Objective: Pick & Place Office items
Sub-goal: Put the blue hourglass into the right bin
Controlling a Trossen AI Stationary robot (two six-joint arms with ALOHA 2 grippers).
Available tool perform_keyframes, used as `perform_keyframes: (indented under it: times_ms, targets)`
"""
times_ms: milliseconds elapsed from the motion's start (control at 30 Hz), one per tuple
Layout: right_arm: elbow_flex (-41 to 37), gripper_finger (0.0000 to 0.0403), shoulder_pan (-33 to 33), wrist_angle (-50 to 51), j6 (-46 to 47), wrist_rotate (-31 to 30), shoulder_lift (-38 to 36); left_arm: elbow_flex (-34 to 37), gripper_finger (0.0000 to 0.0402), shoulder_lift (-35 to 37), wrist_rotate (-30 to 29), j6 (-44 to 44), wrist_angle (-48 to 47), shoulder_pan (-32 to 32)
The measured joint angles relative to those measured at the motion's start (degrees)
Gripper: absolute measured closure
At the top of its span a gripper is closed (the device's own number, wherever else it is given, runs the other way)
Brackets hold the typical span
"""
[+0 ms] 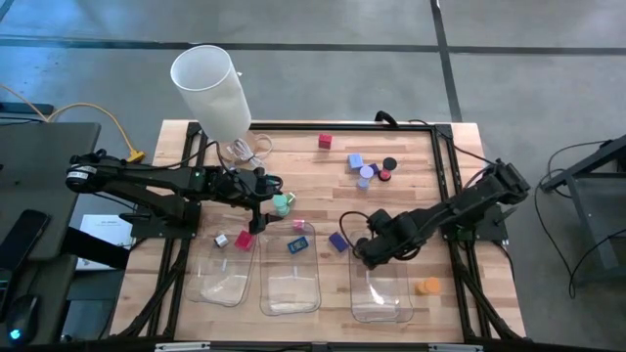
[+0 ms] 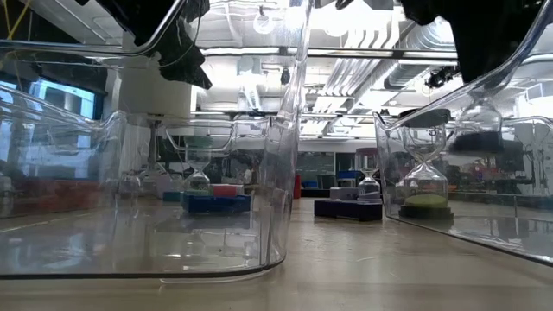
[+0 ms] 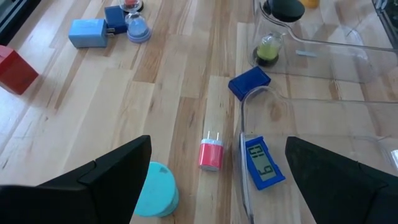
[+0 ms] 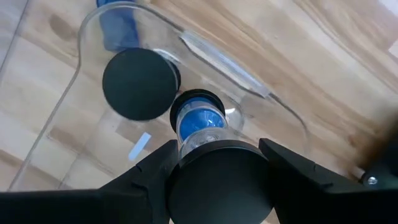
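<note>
Right claw (image 4: 214, 163) clamped on blue hourglass (image 4: 200, 124) above wooden table (image 1: 411, 166), left claw (image 3: 217, 180) spread.

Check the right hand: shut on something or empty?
Shut on a blue hourglass: the right hand has a finger on each side of its black cap, above the right tray.

Blue-sand hourglass (image 4: 200, 124) upright over right tray; others scattered.

Left tool (image 3: 217, 180) agape, right tool (image 4: 214, 165) clamped.
</note>
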State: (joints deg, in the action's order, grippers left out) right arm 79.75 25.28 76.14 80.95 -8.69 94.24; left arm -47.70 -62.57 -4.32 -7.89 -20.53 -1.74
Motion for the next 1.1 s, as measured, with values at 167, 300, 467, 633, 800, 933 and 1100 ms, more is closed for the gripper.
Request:
perform_keyframes:
  times_ms: [167,300,467,633,800,933,1100]
  targets:
    - [-0.01,0.0204,-0.37,-0.05,-0.05,0.13,-0.03,0.0,0.0039,0.0,0.02,-0.52,-0.02,0.0]
    - [-0.01,0.0207,-0.61,0.1,0.02,-0.44,-0.01,0.0,0.0039,0.0,0.0,-0.55,-0.1,0.0]
    - [-2.97,0.0203,-0.54,-0.6,0.8,-0.51,-0.01,0.0,0.0039,0.0,0.02,-0.71,-0.27,0.0]
    - [-6.48,0.0206,-0.81,-5.6,-0.05,0.11,-0.01,0.0,0.0039,0.0,0.02,-0.71,-0.46,0.0]
    - [-7.91,0.02,-2.03,-12.0,-3.28,1.19,-0.01,0.0,0.0039,0.0,0.0,-0.71,-0.44,0.0]
    - [-8.98,0.0206,-2.95,-12.65,-4.43,1.2,-0.01,0.0,0.0039,0.0,0.01,-0.98,-0.45,0.0]
    - [-9.53,0.0188,-3.23,-12.98,-5.12,1.24,-0.01,0.0,0.0039,0.0,0.02,-1.12,-0.44,0.0]
